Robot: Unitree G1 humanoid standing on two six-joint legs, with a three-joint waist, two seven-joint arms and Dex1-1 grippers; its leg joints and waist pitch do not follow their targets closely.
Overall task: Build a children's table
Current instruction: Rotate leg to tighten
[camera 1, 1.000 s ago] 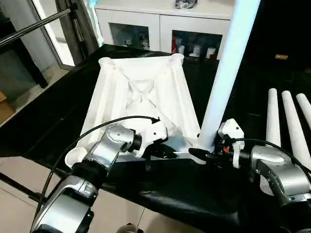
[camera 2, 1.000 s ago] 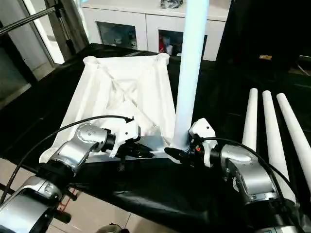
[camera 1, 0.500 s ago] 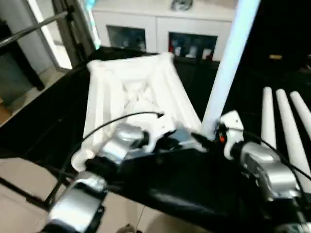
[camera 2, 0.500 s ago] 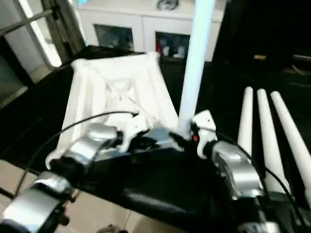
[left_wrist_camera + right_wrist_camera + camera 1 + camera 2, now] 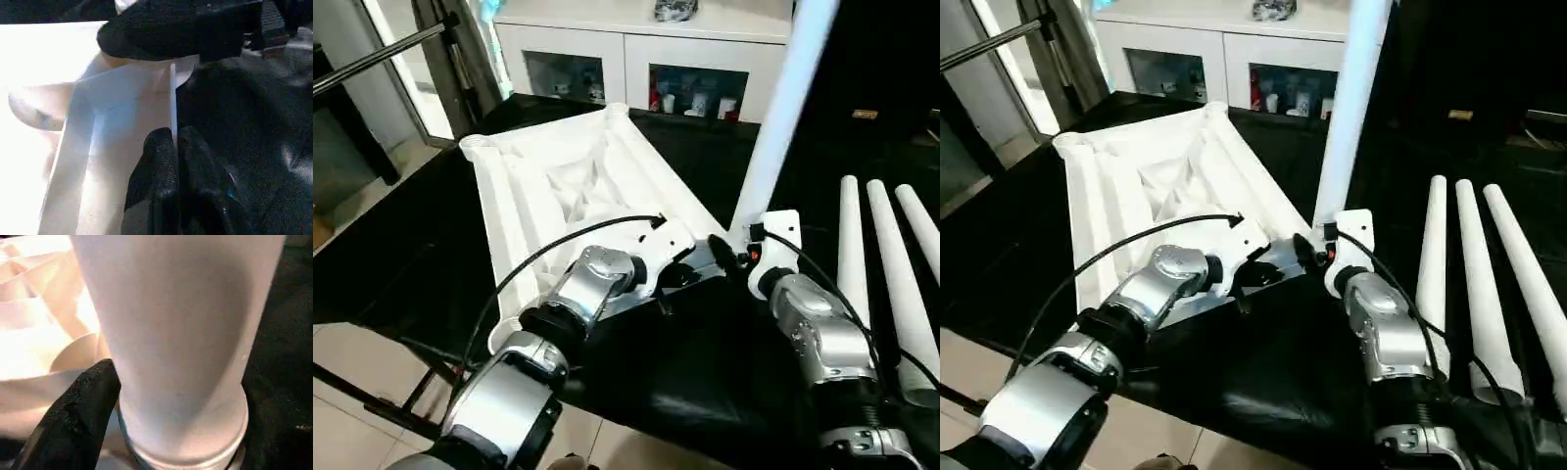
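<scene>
The children's table top (image 5: 558,186) lies upside down on the black table, ribbed underside up and turned at an angle. One white leg (image 5: 773,127) stands upright in its near right corner socket, leaning slightly. My left gripper (image 5: 677,277) is shut on the thin rim of the top's near edge, which the left wrist view shows pinched at the left gripper (image 5: 173,142). My right gripper (image 5: 729,257) is at the base of the upright leg (image 5: 181,333), right beside the socket. Three more legs (image 5: 881,255) lie side by side on the right.
A white glass-door cabinet (image 5: 636,59) stands behind the black table (image 5: 705,372). A metal stand with a slanted bar (image 5: 382,54) is at the far left, over a tiled floor. The table's near edge runs under my forearms.
The table top has swung round on the black table, its far end going left and its near right corner moving away. Both grippers and the upright leg moved with it.
</scene>
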